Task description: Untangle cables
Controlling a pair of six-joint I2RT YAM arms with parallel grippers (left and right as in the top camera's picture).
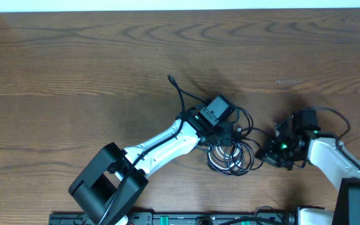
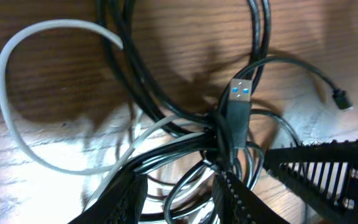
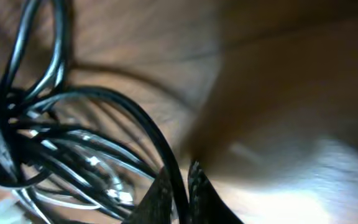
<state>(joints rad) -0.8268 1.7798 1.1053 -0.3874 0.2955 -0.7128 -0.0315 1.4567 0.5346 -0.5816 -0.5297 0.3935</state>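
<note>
The cables (image 1: pixel 233 155) lie in a knotted heap at the table's middle, mostly black cords with one white cord (image 2: pixel 17 124) looping out. A black plug with a blue insert (image 2: pixel 238 102) rests on the knot, and a small plug (image 2: pixel 340 98) lies apart. My left gripper (image 1: pixel 228 134) hangs over the heap. In the left wrist view the left gripper (image 2: pixel 179 180) has its fingers apart, with black loops in the gap. My right gripper (image 1: pixel 266 152) is at the heap's right edge. In the right wrist view the right gripper (image 3: pixel 182 171) is shut on one thin black cable (image 3: pixel 135 118).
My left arm's own black wire loops up and left of the heap. A ribbed black gripper part (image 2: pixel 322 171) juts in at the right of the left wrist view. Bare wooden table (image 1: pixel 74 62) surrounds the heap.
</note>
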